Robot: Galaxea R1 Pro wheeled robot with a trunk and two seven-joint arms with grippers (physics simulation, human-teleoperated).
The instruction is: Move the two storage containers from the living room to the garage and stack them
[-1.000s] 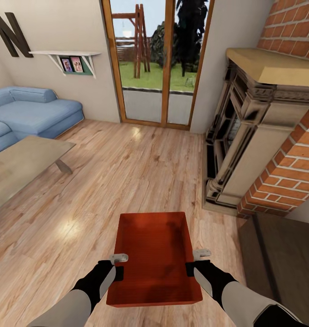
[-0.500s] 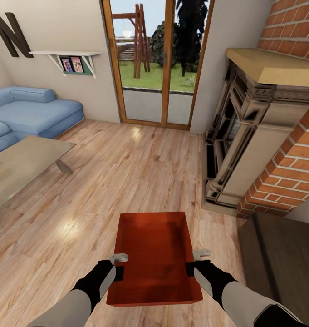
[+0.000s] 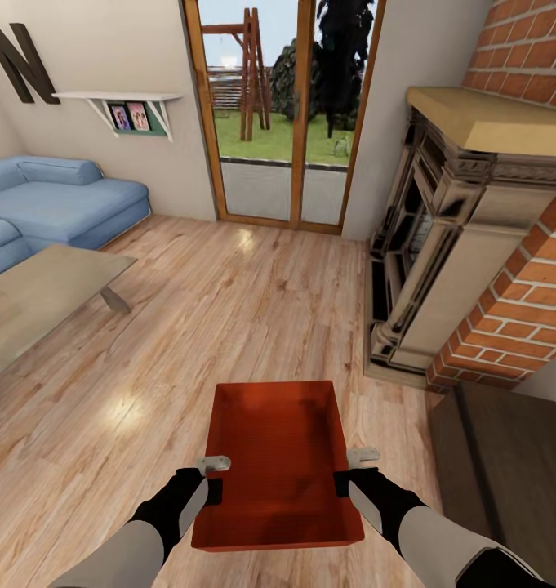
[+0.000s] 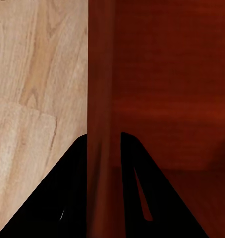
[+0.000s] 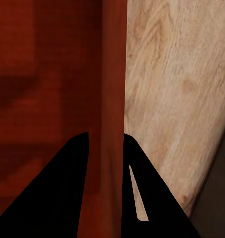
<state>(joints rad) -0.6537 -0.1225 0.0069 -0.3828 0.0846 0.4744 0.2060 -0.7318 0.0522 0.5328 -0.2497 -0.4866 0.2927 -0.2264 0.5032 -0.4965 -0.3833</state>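
An orange-red open-top storage container (image 3: 278, 461) hangs level in front of me, above the light wood plank floor (image 3: 229, 327) of the living room. My left gripper (image 3: 215, 482) is shut on its left wall, and my right gripper (image 3: 343, 478) is shut on its right wall. In the left wrist view the black fingers (image 4: 78, 173) pinch the container wall (image 4: 102, 99). The right wrist view has the same: the fingers (image 5: 75, 173) clamp the red wall (image 5: 112, 74). The second container is out of view.
A brick-and-stone fireplace (image 3: 465, 237) stands at the right, with a dark low cabinet (image 3: 506, 474) near my right arm. A blue sofa (image 3: 57, 200) and a low table (image 3: 41, 298) sit at the left. Glass garden doors (image 3: 282, 106) lie ahead.
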